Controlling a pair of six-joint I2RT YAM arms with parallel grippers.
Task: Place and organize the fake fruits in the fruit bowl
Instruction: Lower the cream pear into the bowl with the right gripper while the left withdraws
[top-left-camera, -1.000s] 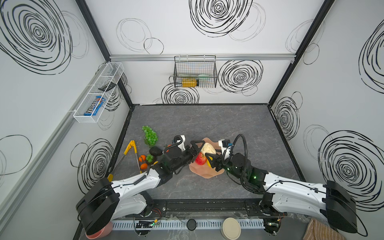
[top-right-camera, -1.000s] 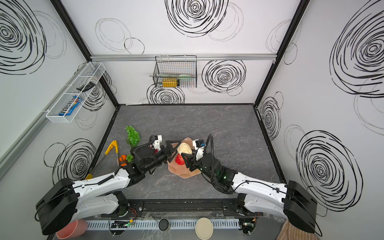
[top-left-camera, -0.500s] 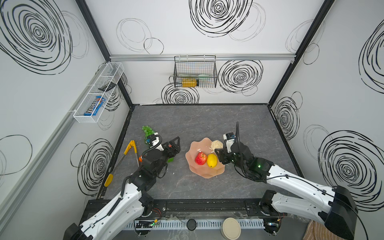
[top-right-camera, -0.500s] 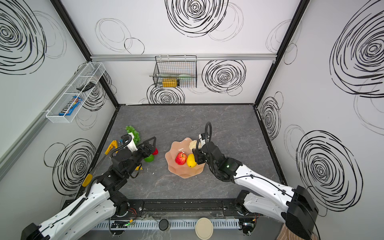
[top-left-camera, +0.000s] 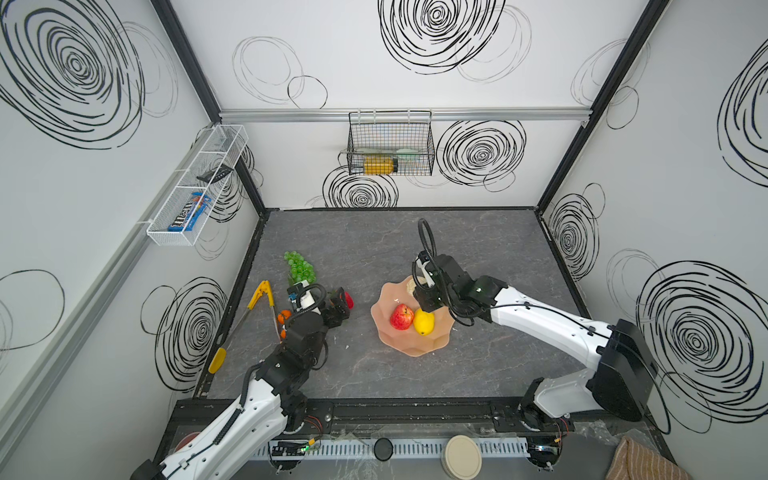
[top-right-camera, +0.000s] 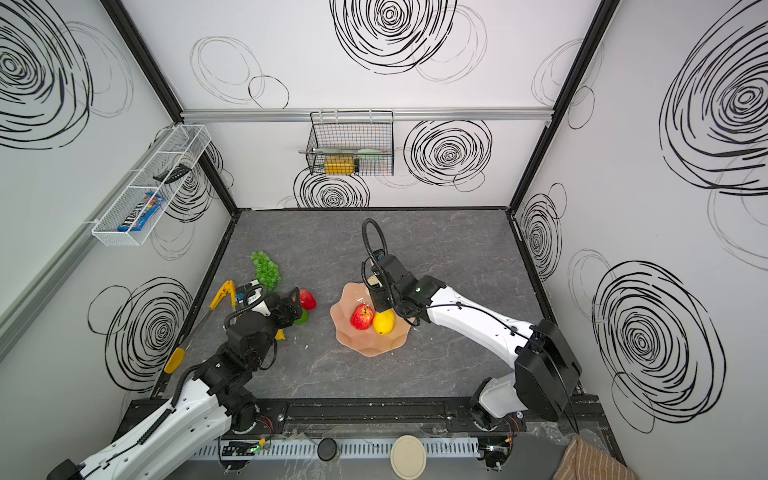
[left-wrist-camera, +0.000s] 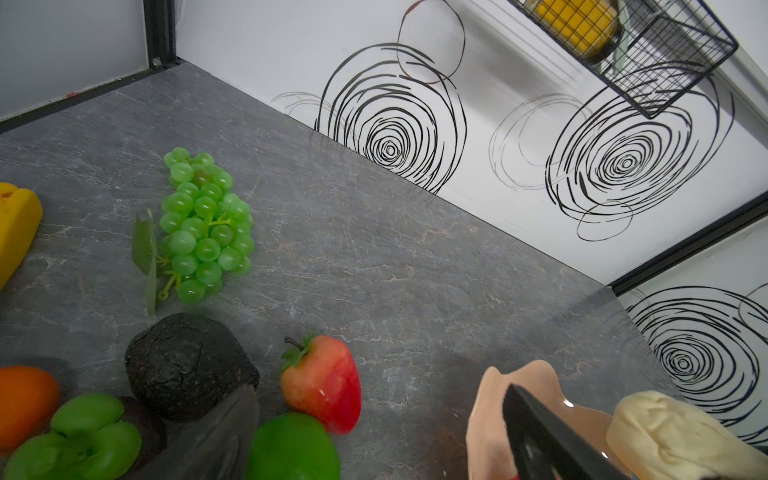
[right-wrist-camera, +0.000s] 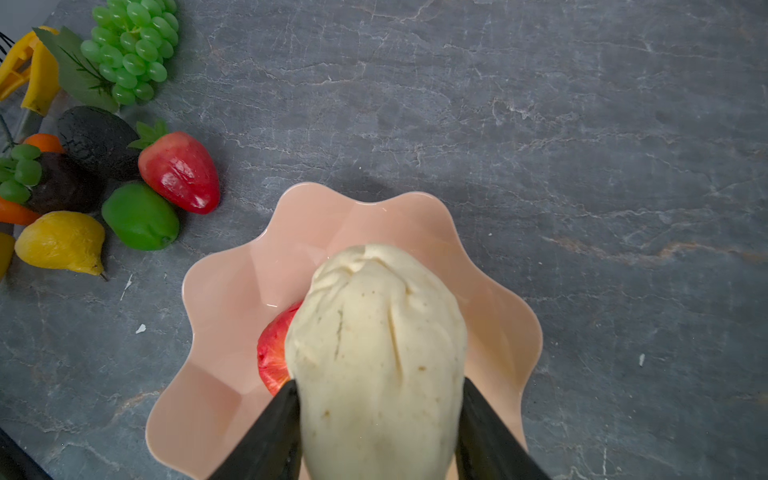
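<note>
The peach fruit bowl (top-left-camera: 415, 352) (top-right-camera: 365, 351) (right-wrist-camera: 232, 291) holds a red apple (top-left-camera: 401, 316) (top-right-camera: 361, 316) and a yellow lemon (top-left-camera: 424, 322) (top-right-camera: 383, 323). Over its far rim my right gripper (top-left-camera: 424, 291) (right-wrist-camera: 378, 432) is shut on a beige pear (right-wrist-camera: 374, 353) (left-wrist-camera: 673, 436). My left gripper (top-left-camera: 338, 305) (left-wrist-camera: 374, 449) is open above the loose fruits at left: strawberry (left-wrist-camera: 322, 382) (top-right-camera: 307, 299), lime (left-wrist-camera: 291, 449) (right-wrist-camera: 139, 216), avocado (left-wrist-camera: 187, 365), mangosteen (right-wrist-camera: 62, 183), orange (top-left-camera: 284, 316), a yellow fruit (right-wrist-camera: 62, 241) and green grapes (top-left-camera: 300, 266) (left-wrist-camera: 203, 228).
Yellow-handled tongs (top-left-camera: 262, 297) lie by the left wall beside the fruit pile. A black wire basket (top-left-camera: 390, 147) hangs on the back wall and a white wire shelf (top-left-camera: 195, 187) on the left wall. Grey tabletop (top-left-camera: 478, 241) stretches behind and right of the bowl.
A second ago both grippers met over the bowl. My left gripper has drawn back left to the loose fruits; the right one has pulled back to the bowl's far rim, holding the pear.
</note>
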